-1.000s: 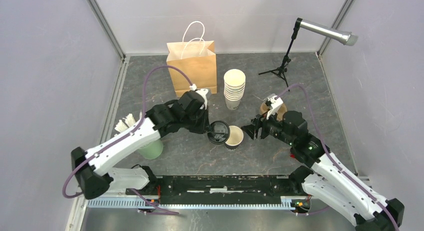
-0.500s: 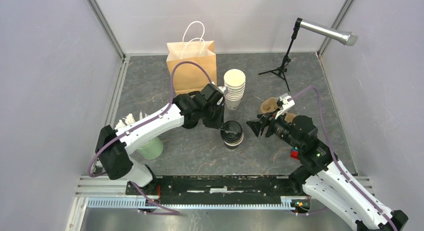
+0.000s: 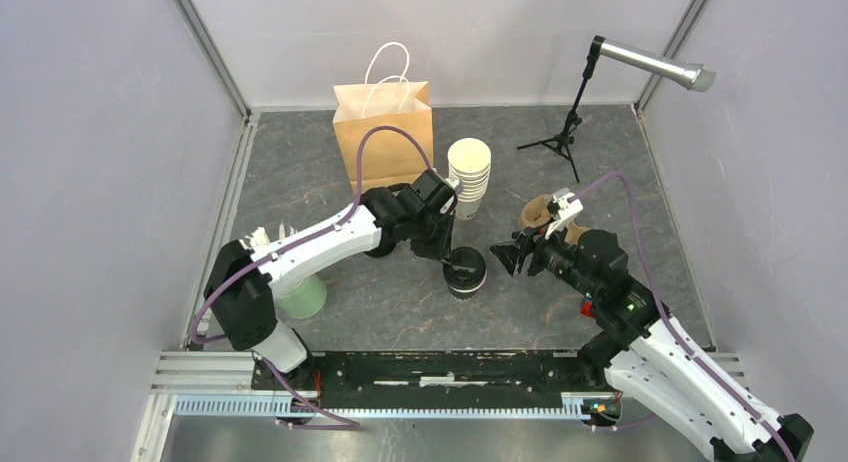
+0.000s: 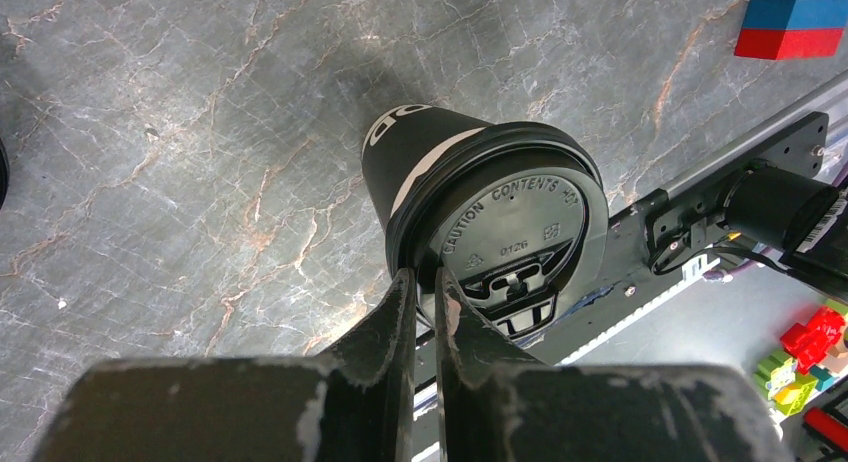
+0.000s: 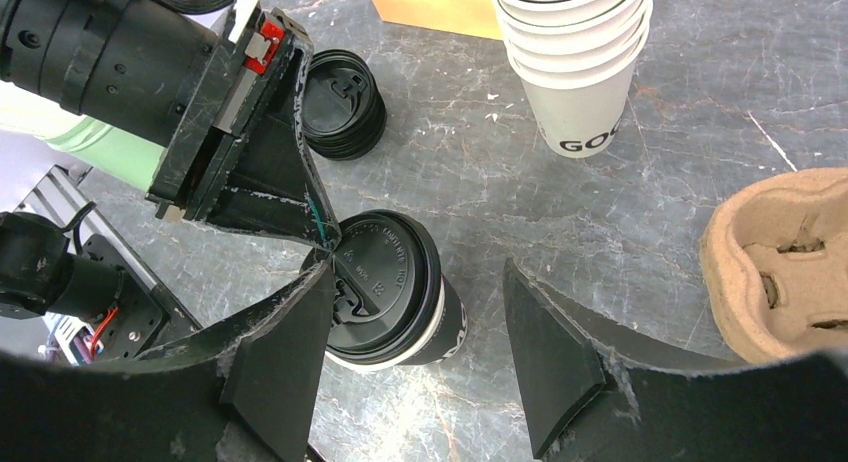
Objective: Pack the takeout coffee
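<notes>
One takeout coffee (image 3: 466,272) stands at the middle of the table: a dark-walled cup with white print and a round black lid (image 4: 515,222) sitting on its mouth. My left gripper (image 3: 448,259) reaches it from the left and is shut on the lid's near rim (image 4: 425,282), its fingers pinching the edge. My right gripper (image 3: 505,258) hovers open just to the right of the cup. In the right wrist view the cup (image 5: 385,287) lies between and below its spread fingers (image 5: 415,302), which touch nothing.
A brown paper bag (image 3: 385,132) stands at the back, with a stack of lidless cups (image 3: 468,177) to its right. A pulp cup carrier (image 3: 545,214) lies behind my right gripper. Loose lids (image 5: 345,102) sit by the left arm. A green cup (image 3: 300,292) stands left, a tripod (image 3: 560,132) at the back right.
My left gripper has carried the lid rightward from beside the open cup and set it on the cup's mouth. My right gripper has barely moved.
</notes>
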`<state>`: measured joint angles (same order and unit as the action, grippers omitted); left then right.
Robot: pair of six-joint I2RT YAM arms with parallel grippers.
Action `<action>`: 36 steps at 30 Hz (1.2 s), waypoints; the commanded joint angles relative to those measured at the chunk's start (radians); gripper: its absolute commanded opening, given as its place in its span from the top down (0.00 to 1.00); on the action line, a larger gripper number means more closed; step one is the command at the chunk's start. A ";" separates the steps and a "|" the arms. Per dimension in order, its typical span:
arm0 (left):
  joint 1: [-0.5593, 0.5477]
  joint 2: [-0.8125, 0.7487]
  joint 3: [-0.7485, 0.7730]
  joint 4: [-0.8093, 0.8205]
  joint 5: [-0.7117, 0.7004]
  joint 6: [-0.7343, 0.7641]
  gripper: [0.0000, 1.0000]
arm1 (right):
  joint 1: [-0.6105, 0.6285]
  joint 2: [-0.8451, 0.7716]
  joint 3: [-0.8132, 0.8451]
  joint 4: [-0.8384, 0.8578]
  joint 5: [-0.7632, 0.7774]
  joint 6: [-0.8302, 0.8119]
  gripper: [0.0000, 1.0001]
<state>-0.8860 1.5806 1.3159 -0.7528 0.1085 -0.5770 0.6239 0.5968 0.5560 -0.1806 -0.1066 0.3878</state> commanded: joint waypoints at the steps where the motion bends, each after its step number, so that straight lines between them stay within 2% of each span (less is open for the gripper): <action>1: -0.005 0.011 0.036 0.034 0.017 0.038 0.91 | 0.003 -0.001 -0.017 0.052 -0.013 -0.011 0.30; 10: -0.005 0.011 0.030 0.034 0.034 0.030 0.87 | 0.004 0.027 -0.041 0.069 -0.030 -0.007 0.30; 22: -0.005 0.011 0.031 0.035 0.053 0.025 0.72 | 0.003 0.069 -0.063 0.089 -0.072 0.000 0.30; 31: -0.005 0.012 0.026 0.046 0.027 0.030 0.70 | 0.003 0.141 -0.071 0.109 -0.138 -0.012 0.35; 36: -0.005 -0.007 0.010 0.056 -0.018 0.030 0.64 | 0.003 0.196 -0.064 0.122 -0.151 -0.045 0.37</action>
<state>-0.8860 1.5929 1.3159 -0.7437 0.1284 -0.5770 0.6239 0.7620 0.4889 -0.1135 -0.2295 0.3775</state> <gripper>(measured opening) 0.342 0.647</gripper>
